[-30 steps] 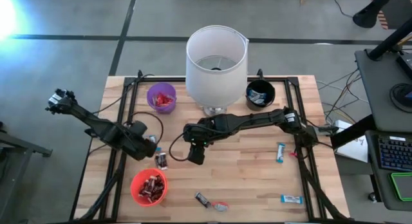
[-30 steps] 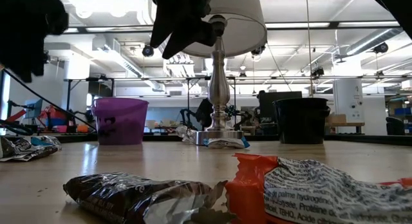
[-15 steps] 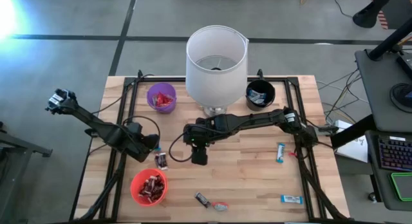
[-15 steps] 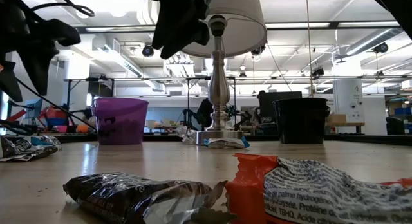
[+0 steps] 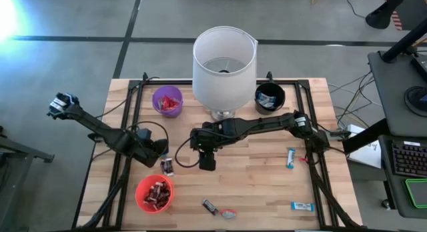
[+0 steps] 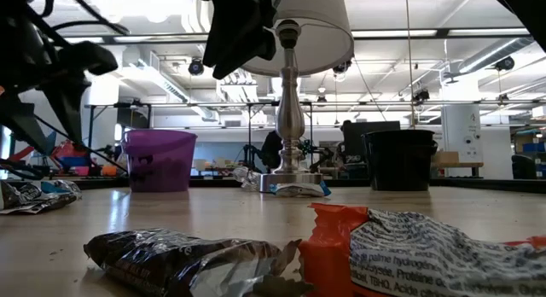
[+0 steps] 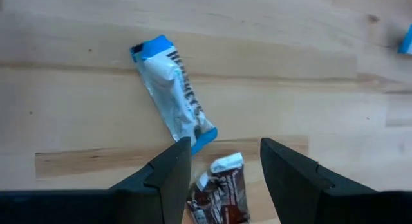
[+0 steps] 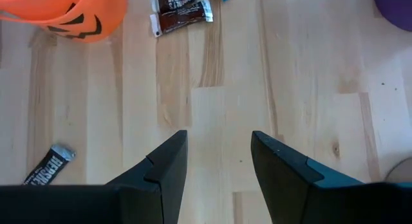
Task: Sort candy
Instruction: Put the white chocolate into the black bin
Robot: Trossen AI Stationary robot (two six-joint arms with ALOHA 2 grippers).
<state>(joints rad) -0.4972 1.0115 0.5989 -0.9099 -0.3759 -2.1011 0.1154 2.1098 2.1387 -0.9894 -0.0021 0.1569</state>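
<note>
A brown-wrapped candy and a light blue-and-white candy lie side by side on the wooden table, left of centre. My left gripper hangs open just above them, pointing steeply down, with the brown candy's end showing between its fingertips. In the high view this gripper is right beside the brown candy. My right gripper hovers open above bare wood at the table's middle. More candy lies loose: two blue bars, a dark one and a red one.
A lamp with a white shade stands at the table's far middle. A purple cup is to its left and a black cup to its right. An orange-red cup holding candy stands near the front left. A black frame rims the table.
My left gripper has sunk toward the brown and blue candies and rolled about its own pointing line, staying open. The candies have not moved.
</note>
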